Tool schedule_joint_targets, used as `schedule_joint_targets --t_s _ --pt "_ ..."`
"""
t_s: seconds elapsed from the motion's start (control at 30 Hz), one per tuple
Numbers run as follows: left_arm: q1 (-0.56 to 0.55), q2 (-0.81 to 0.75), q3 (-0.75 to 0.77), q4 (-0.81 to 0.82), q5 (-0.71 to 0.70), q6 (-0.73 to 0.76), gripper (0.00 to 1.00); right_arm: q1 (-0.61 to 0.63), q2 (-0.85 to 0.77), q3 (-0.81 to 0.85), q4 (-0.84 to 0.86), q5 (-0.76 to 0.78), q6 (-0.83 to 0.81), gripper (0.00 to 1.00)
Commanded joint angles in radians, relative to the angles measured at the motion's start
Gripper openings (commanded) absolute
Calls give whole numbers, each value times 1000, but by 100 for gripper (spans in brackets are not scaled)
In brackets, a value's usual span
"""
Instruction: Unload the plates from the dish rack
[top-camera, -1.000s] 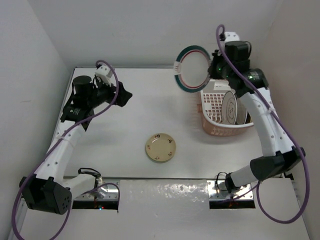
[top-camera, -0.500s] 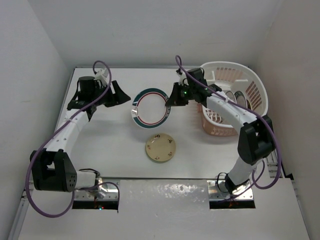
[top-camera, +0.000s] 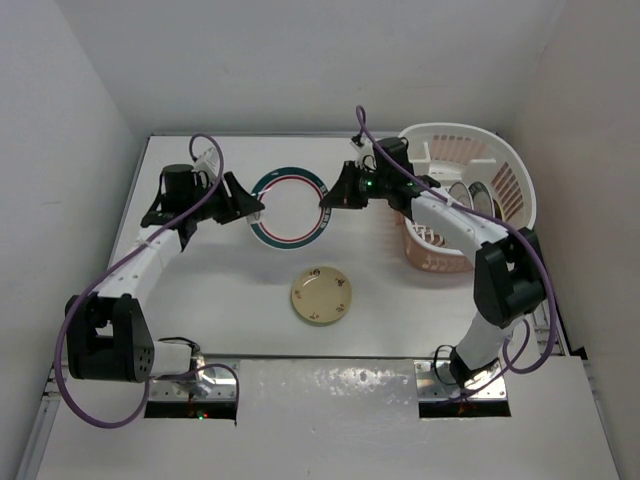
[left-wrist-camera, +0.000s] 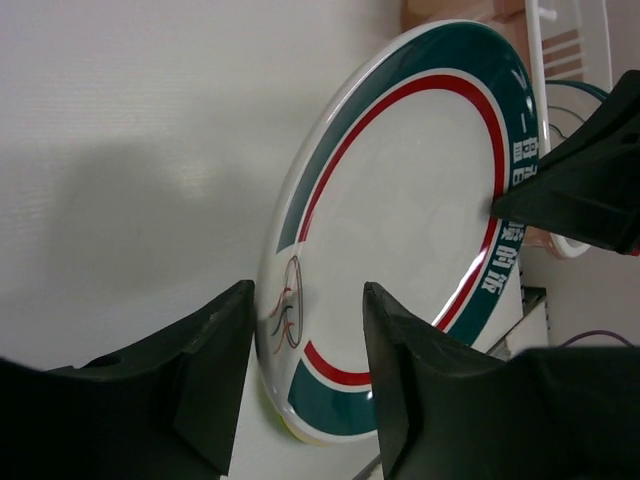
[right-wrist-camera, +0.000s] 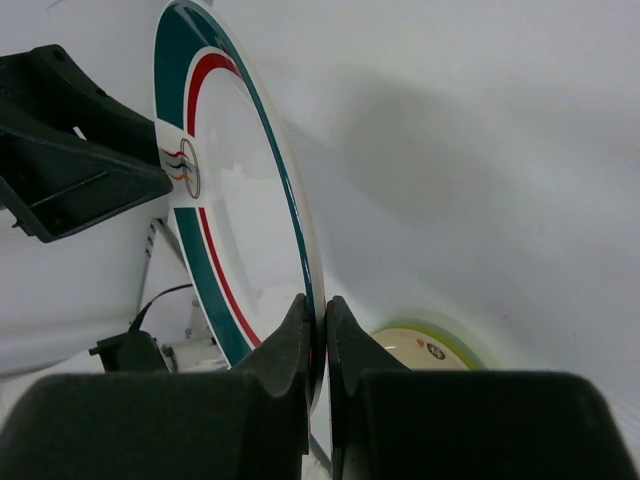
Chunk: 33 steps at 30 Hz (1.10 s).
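Top external: basically a hand-off over the table (top-camera: 200, 290); one plate sits between the two arms

Left gripper (top-camera: 252, 205): a second ago it was higher up over about the same spot, still clear of the plate; now it's up against the left edge of the plate; jaws have narrowed from wide to roughly half

Left wrist view: the fingers (left-wrist-camera: 215, 345) sit either side of the rim by the little logo; there's a visible gap on both sides, so it's around the rim but not clamped yet

Teal-rimmed plate (top-camera: 290, 210): was held up high behind the dish rack; now in the middle of the table area, held in the air, face up towards the camera

Right gripper (top-camera: 328, 203): pinched tight on the right edge of that plate; right wrist view shows both fingers pressed flat on the rim; it's the only thing holding the plate right now

Cream plate (top-camera: 321, 295): flat on the table just in front of the hand-off; looks already unloaded

Dish rack (top-camera: 455, 132): far right; at least two plates (top-camera: 459, 194) left standing inside

What it means: my guess is that the plate passes to the left arm once those jaws finish closing; the right shouldn't let go before that, or it drops; rack's not empty, so plenty left to do
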Motion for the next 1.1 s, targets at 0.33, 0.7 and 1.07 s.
schedule_joint_targets --t_s 0.33,0.7,1.07 --pt "5 -16 0 51 30 -50 0 8 17 -29 169 -96 74 0" --pt "154 -40 83 -251 -56 344 0 8 38 102 -174 -46 -176 55" --pt "524 -21 98 -550 14 922 0 8 -21 131 -271 -32 -272 57"
